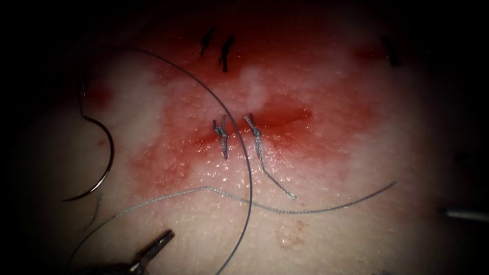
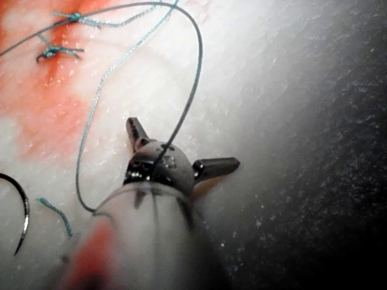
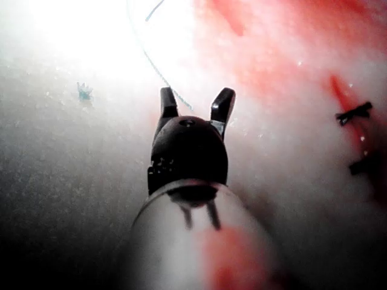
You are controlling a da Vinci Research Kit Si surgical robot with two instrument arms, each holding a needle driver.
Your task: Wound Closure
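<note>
The curved needle (image 1: 108,153) lies free on the tissue (image 1: 356,168), well left of the cut (image 1: 285,121) and not in the tissue; it also shows in the left wrist view (image 2: 25,211). Neither tool holds it. Two knotted stitches (image 1: 221,133) (image 1: 253,130) cross the cut. A dark thread (image 1: 239,142) arcs over the stitches, and a paler braided thread (image 1: 285,211) trails below the cut. My left tool (image 1: 155,247) (image 2: 181,142) sits below and left of the cut, jaws wide open and empty, with thread draped over its wrist. My right tool (image 1: 464,215) (image 3: 196,93) is far right, jaws open and empty.
Red fluid (image 1: 305,137) stains the tissue around the cut. Older dark stitches (image 1: 225,52) (image 1: 392,51) sit beyond it. A short cut end of thread (image 1: 94,210) lies beside the needle's tip. A knot's tail (image 1: 275,178) runs toward the braided thread.
</note>
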